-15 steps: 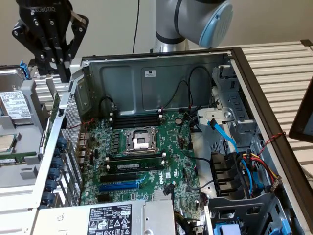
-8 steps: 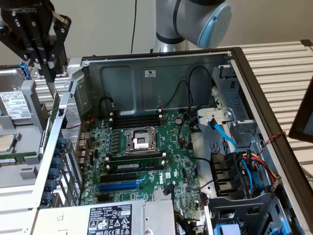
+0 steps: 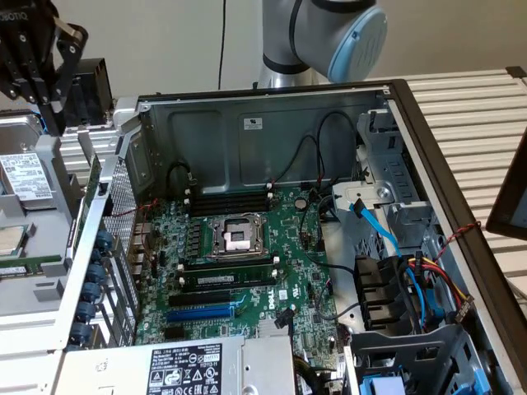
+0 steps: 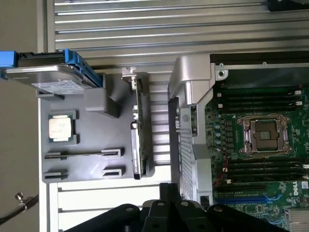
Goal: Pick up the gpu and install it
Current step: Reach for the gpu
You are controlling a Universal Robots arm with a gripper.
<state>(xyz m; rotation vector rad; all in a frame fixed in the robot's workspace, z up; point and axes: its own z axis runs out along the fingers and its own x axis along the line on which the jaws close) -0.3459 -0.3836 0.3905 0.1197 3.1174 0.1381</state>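
1. The gpu [image 4: 137, 140] stands on its edge in a grey tray [image 4: 91, 130] on the desk [image 4: 159, 29]. It is outside the computer case [image 3: 222, 123], between the tray's other parts and the case's perforated side wall.
2. The end effector [image 4: 170, 191] hangs over the gap between tray and case. It is near one end of the card and clear of it, with no contact. In the exterior view it sits at the upper left, above the tray.
3. Its black fingers are drawn together, narrow, with nothing between them.
4. Counted on the tray:
   - one gpu
   - one hard drive [image 4: 53, 79] in a blue carrier
   - one processor chip [image 4: 61, 128] lying flat
5. Counted in the case:
   - one green motherboard [image 3: 309, 263]
   - one square processor socket [image 3: 233, 234] with a metal frame
   - one blue slot [image 3: 202, 313] among several long black slots
6. Seen edge-on, the gpu is a thin green board with a black body along one face. A bright silver bracket sits at the end farther from the fingers.
7. The tray is matte grey plastic with raised holders. The desk is ribbed, pale aluminium slats. The case is bare grey sheet metal, with a fine mesh of holes in the wall beside the card.
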